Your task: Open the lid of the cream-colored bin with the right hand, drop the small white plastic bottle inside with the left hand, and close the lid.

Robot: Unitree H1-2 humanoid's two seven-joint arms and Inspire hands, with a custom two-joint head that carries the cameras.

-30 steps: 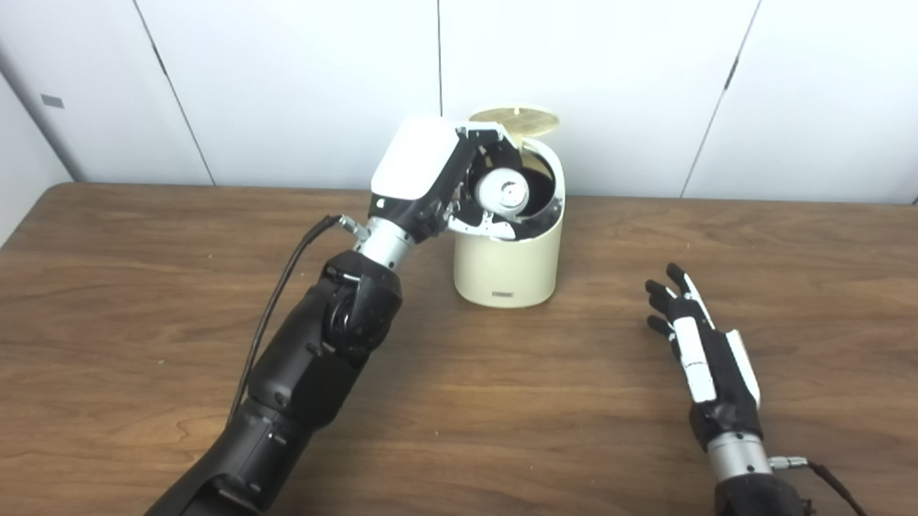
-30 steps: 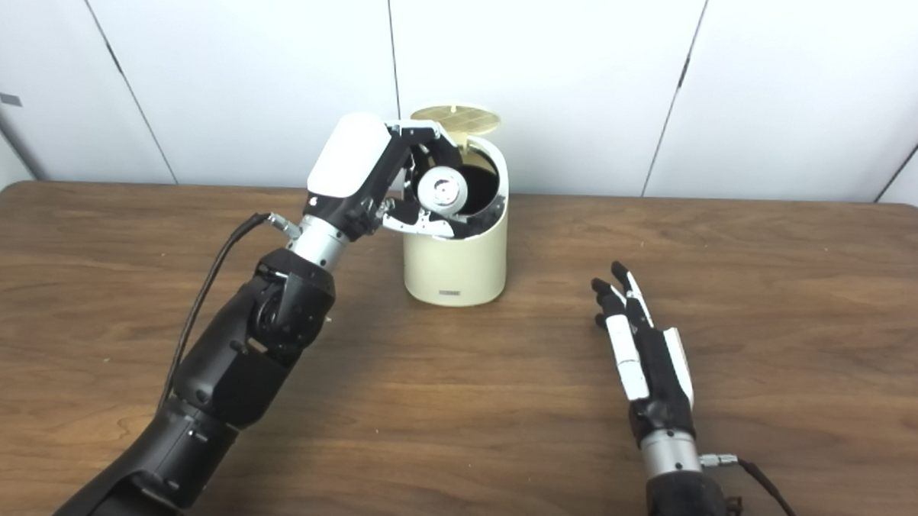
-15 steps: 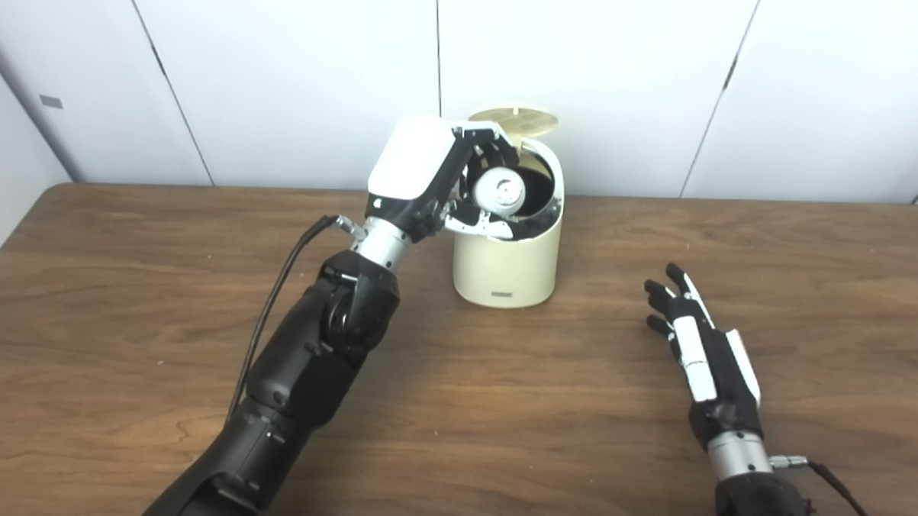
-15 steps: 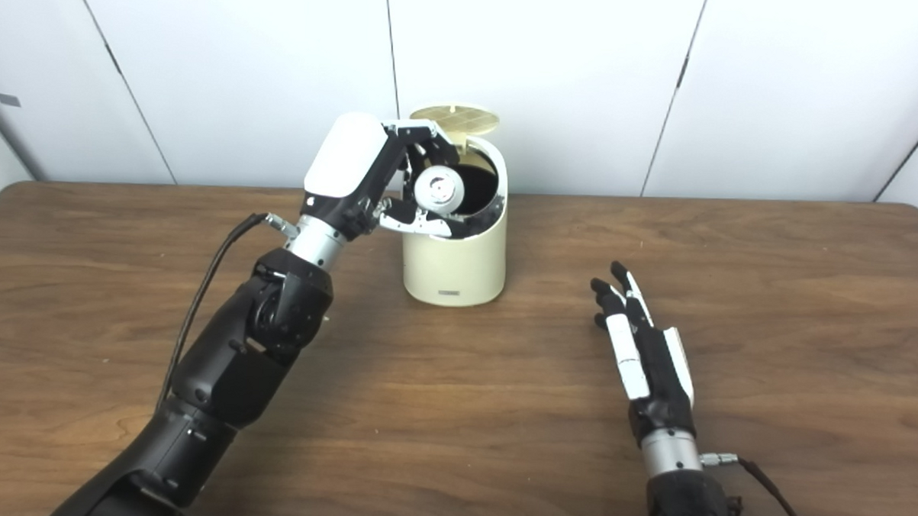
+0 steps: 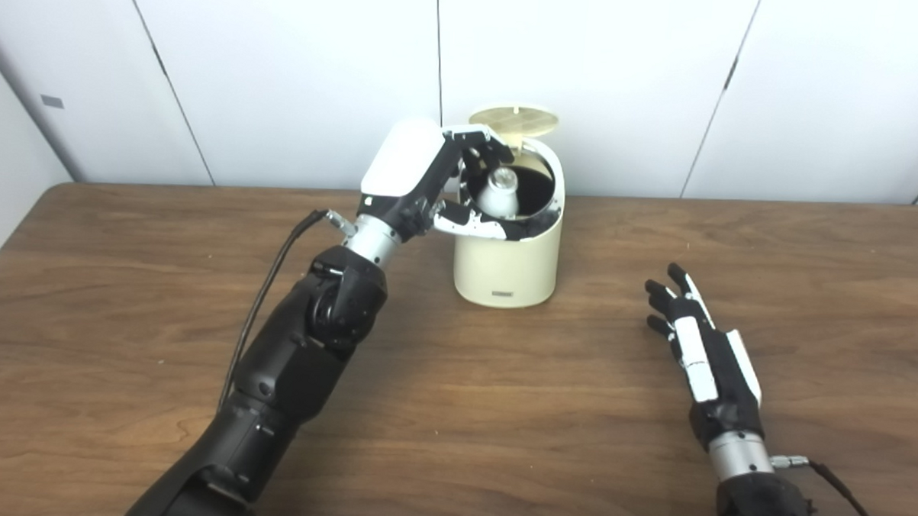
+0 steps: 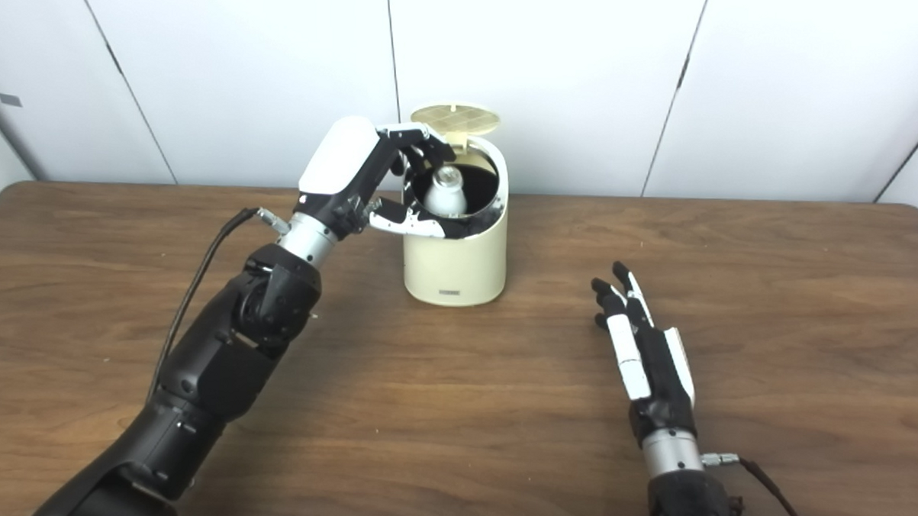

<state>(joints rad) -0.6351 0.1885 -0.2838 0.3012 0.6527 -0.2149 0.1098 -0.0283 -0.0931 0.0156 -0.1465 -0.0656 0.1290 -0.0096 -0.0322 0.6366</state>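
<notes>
The cream-colored bin [image 5: 508, 263] stands at the back middle of the table, its round lid [image 5: 514, 120] tipped up behind the opening. The small white plastic bottle [image 5: 499, 192] sits in the bin's dark mouth, partly below the rim. My left hand [image 5: 439, 181] hovers at the bin's left rim with its fingers [image 5: 478, 140] curled above the bottle and its thumb along the rim below; it is just starting to open around the bottle. My right hand [image 5: 696, 350] is held open above the table to the right of the bin, holding nothing.
The wooden table [image 5: 499, 412] stretches wide in front of the bin. White wall panels [image 5: 282, 68] rise just behind the table's back edge. A black cable [image 5: 271, 282] hangs from the left wrist, and another trails from the right wrist at the bottom right.
The left hand's fingers have just started to open and have drawn slightly left, letting go of the bottle. The bottle has tipped from lying in the grip to sitting lower in the bin's mouth. The right hand has not moved.
</notes>
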